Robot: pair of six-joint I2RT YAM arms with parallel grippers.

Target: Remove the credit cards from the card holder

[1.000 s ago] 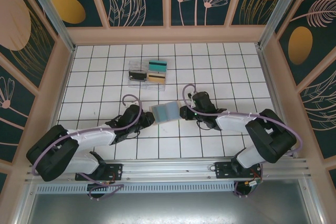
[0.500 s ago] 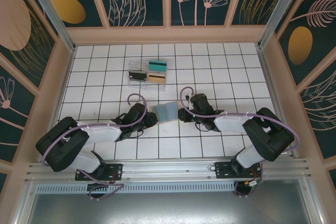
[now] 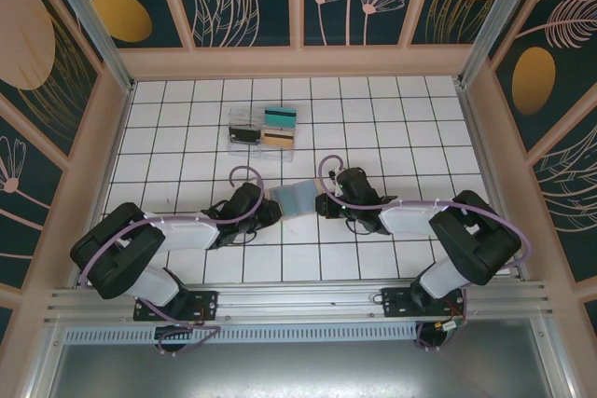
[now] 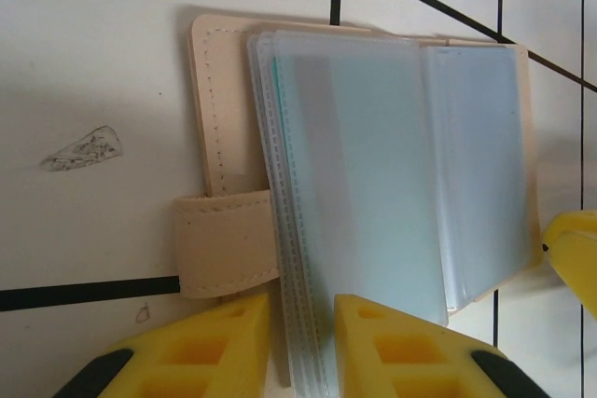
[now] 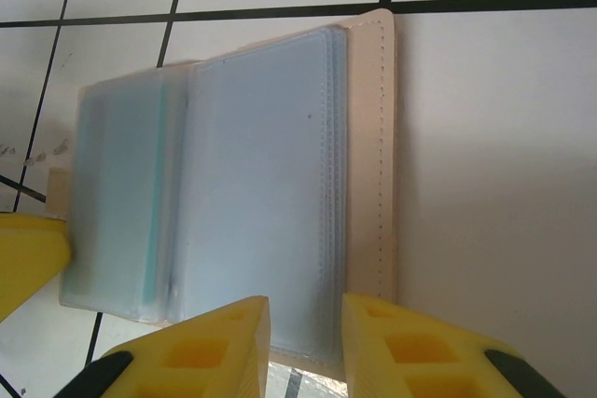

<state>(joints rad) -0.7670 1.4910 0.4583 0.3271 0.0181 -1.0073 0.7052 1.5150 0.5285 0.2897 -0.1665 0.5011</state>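
Note:
The card holder (image 3: 294,198) lies open on the tiles, tan rim around grey-blue sleeves (image 4: 373,165) (image 5: 252,165). My left gripper (image 3: 268,205) (image 4: 303,351) is at its left edge, jaws narrowly apart over the sleeve edges and tan strap (image 4: 224,240). My right gripper (image 3: 322,200) (image 5: 306,347) is at its right edge, jaws narrowly apart over the sleeves and rim. A thin teal card edge (image 5: 157,202) shows inside one sleeve. Teal (image 3: 280,116), black (image 3: 244,133) and tan-gold (image 3: 276,137) cards lie farther back.
Those three cards sit in a clear compartment tray (image 3: 233,114) about two tiles behind the holder. Wooden walls ring the white tiled floor (image 3: 410,137). The other arm's yellow finger shows at the frame edge in each wrist view (image 4: 574,249) (image 5: 28,258).
The left arm has swung its elbow inward and its gripper has crept up to the holder's left edge. The holder has shifted slightly and lies flatter. The right gripper has edged left.

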